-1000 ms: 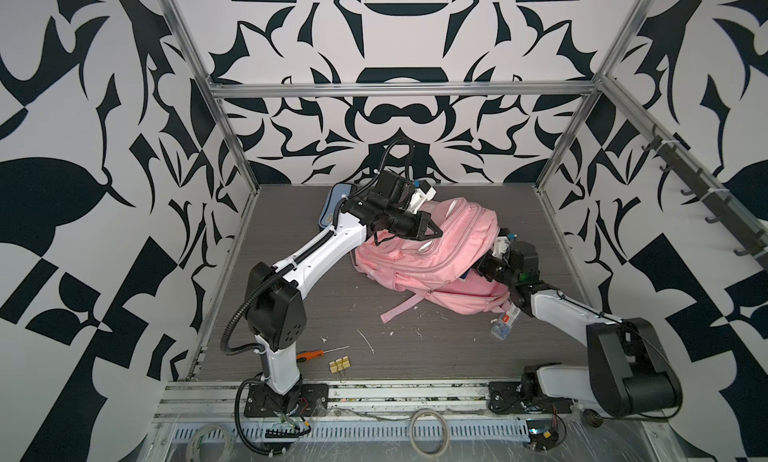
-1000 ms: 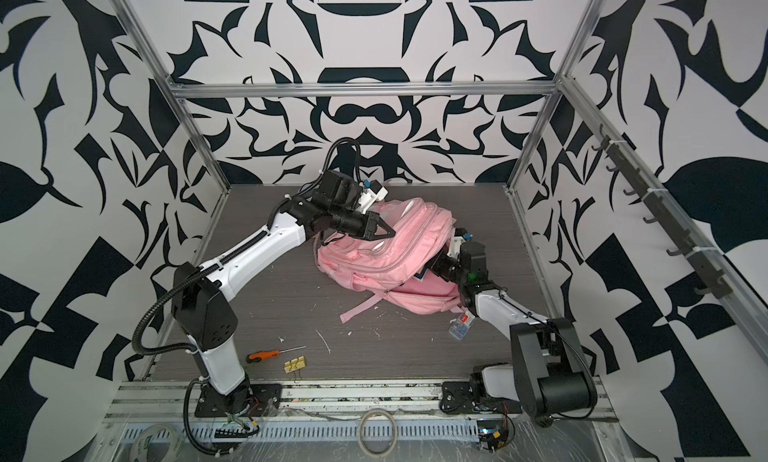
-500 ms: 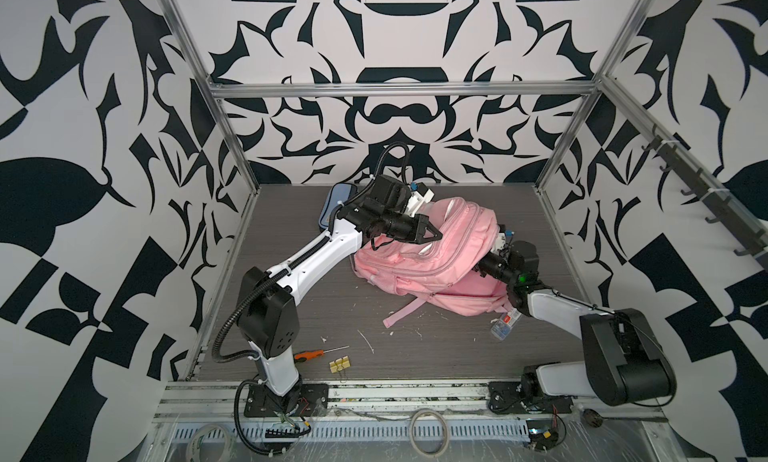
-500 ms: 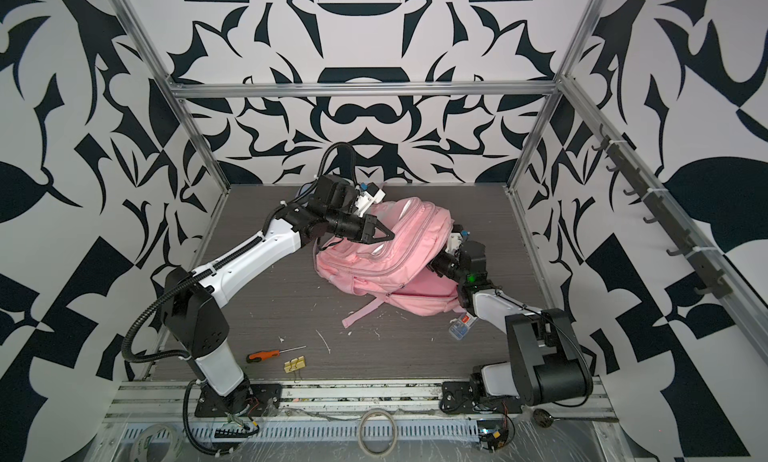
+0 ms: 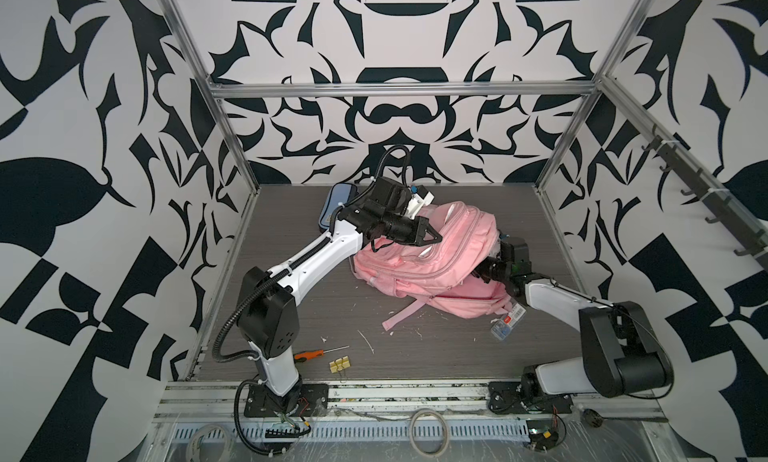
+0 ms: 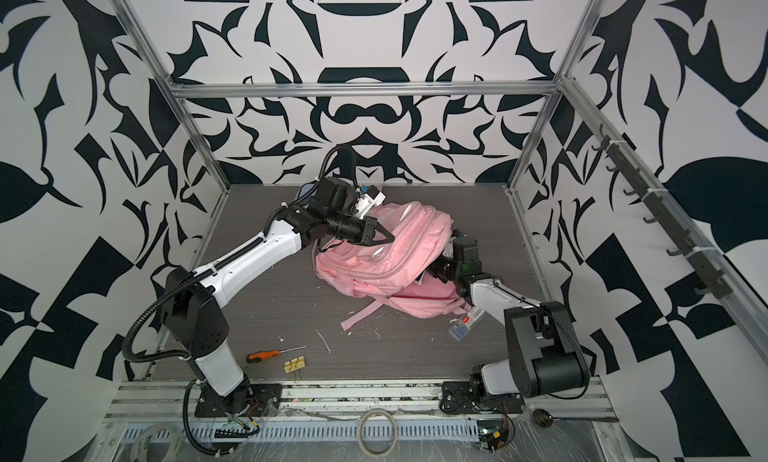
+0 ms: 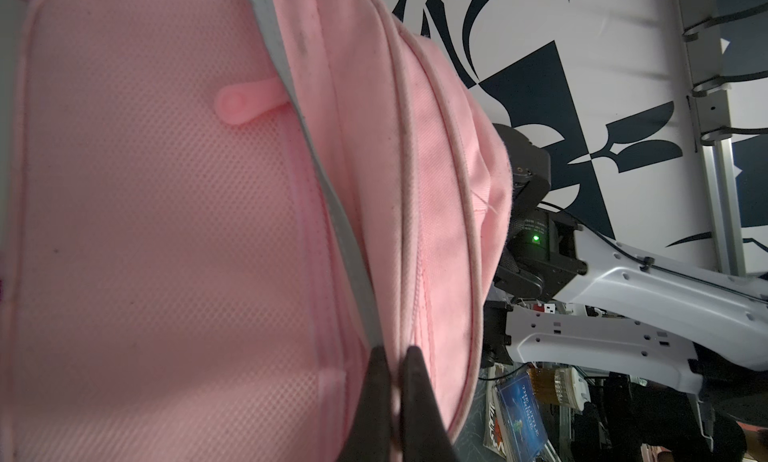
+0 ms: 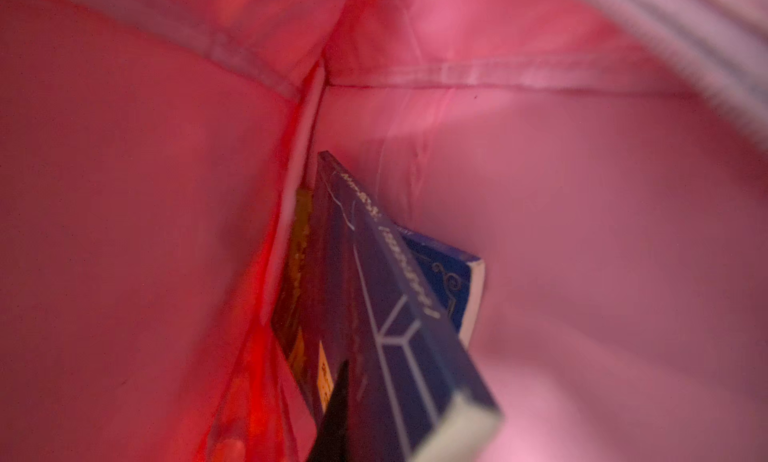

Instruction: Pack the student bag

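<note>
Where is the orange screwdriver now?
In both top views the screwdriver lies front left on the table, by the left arm's base, yellow binder clips just right of it.

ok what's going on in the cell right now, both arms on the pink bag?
The left gripper is shut on the upper edge of the large soft pink fabric backpack, holding its mouth up. The right gripper is reached inside, apparently shut on a dark blue paperback book deep in the main compartment, next to another blue book. A blue zip pencil case and a small clear plastic box lie outside on the grey table.
</note>
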